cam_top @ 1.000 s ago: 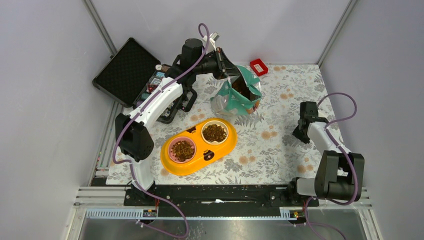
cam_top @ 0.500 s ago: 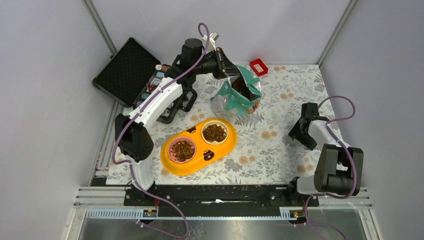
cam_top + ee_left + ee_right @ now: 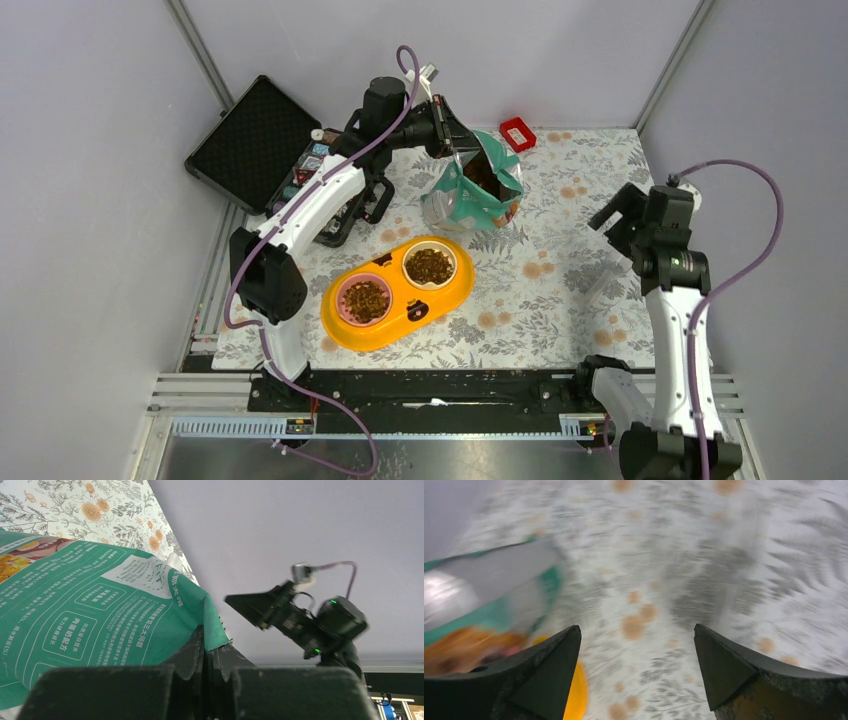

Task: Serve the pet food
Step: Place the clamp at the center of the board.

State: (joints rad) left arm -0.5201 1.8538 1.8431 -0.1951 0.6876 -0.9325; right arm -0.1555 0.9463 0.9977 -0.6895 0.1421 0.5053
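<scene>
The rim of the pouch (image 3: 472,200) is clamped by the left hand (image 3: 455,143). Well apart from the right hand (image 3: 612,212), whose fingers (image 3: 549,670) are spread, kibble (image 3: 429,266) is seen in both bowls of the feeder (image 3: 452,293).

Right wrist view: I find it blurred throughout. The pouch (image 3: 484,580) at 9 o'clock is a teal-and-silver streak cut by the left edge. The orange feeder (image 3: 579,690) at 7 o'clock shows only a sliver beside my right end effector (image 3: 635,630).

Left wrist view: the pouch runs off the left edge and its fine print is unreadable. The left end effector (image 3: 207,647) covers the rim it pinches.

Top view: the red item (image 3: 517,133) at 12 o'clock and the objects at the black case (image 3: 250,140) are too small to identify.
</scene>
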